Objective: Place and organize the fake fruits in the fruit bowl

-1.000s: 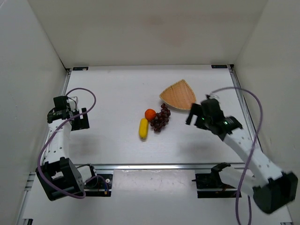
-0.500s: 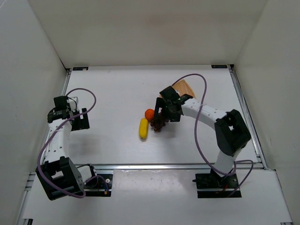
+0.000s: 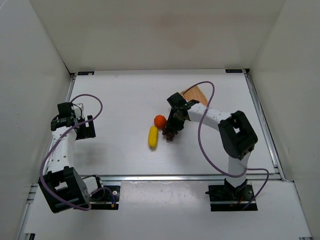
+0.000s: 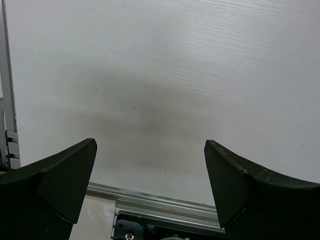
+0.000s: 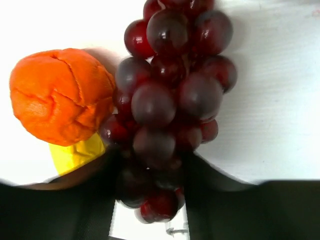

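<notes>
Newly swung in, our right tool [image 3: 171, 131] straddles the grape bunch [image 5: 170, 95], we cannot tell if pinching; closing could knock the adjacent orange [image 5: 60, 102].

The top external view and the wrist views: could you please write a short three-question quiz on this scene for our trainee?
1. True or false: the orange lies in the wicker basket.
2. Which does the right gripper straddle: A the orange, B the grape bunch, C nothing?
3. Fill in: the jaws of the left gripper stand ___.
Key: 1 false; 2 B; 3 open.
</notes>
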